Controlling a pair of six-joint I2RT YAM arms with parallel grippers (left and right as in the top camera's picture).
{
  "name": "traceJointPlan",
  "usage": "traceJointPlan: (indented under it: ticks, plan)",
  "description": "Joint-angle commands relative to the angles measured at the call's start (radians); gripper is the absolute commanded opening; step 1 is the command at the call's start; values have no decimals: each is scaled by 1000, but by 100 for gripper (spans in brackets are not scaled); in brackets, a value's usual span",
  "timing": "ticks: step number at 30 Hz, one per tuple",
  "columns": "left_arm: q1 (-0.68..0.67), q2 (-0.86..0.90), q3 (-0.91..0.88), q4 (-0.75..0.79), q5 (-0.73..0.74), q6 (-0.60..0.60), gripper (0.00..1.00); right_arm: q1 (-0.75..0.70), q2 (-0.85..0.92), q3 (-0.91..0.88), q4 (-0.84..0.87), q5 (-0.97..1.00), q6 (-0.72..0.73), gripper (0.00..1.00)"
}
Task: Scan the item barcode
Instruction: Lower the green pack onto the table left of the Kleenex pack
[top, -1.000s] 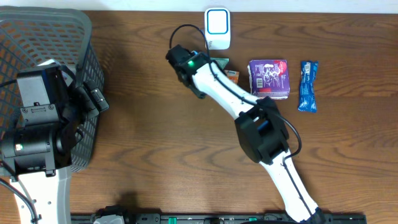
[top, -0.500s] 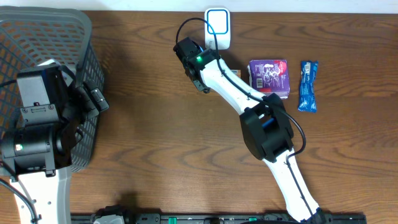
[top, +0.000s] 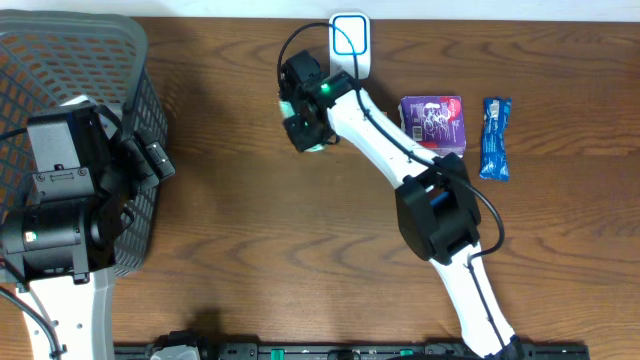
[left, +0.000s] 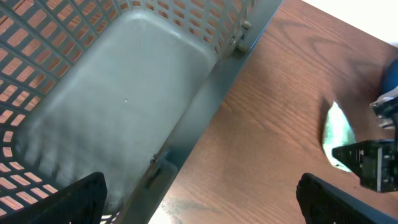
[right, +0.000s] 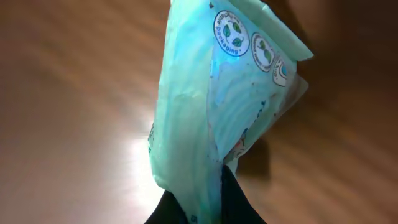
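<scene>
My right gripper (top: 303, 128) is shut on a mint-green snack packet (right: 214, 102), which hangs above the wooden table. Its dark fingertips (right: 233, 202) pinch the packet's lower edge. From overhead the packet (top: 312, 146) only peeks out under the wrist, a little in front and to the left of the white, blue-lit scanner (top: 350, 42) at the table's far edge. No barcode shows on the packet's visible face. The left wrist view catches the packet (left: 336, 134) at its right side. My left gripper (left: 202, 199) stands open and empty over the basket's rim.
A grey mesh basket (top: 70, 60) fills the far left corner. A purple box (top: 432, 125) and a blue wrapped bar (top: 495, 137) lie right of the scanner. The right arm's black elbow (top: 437, 215) reaches across the table's middle.
My right gripper went from open to shut on the mint-green packet and turned, carrying it to the left, in front of the scanner. The left arm has stayed still.
</scene>
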Motion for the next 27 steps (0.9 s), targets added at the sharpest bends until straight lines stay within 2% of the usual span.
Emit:
traceJointPlan:
  ticks: [1,11,19,20,24,27]
  plan:
    - [4,1,19,-3,-9,-5,98,-69,-43,14,27,-385,131,1]
    - [5,1,19,-3,-9,-5,98,-181,80,12,123,-624,415,1]
    - [4,1,19,-3,-9,-5,98,-204,90,12,55,-662,470,1]
    - [4,1,19,-3,-9,-5,98,-204,90,12,15,-628,471,4]
    - [4,1,19,-3,-9,-5,98,-204,83,13,-77,-455,446,29]
    - [4,1,19,-3,-9,-5,98,-206,63,13,-130,-299,424,36]
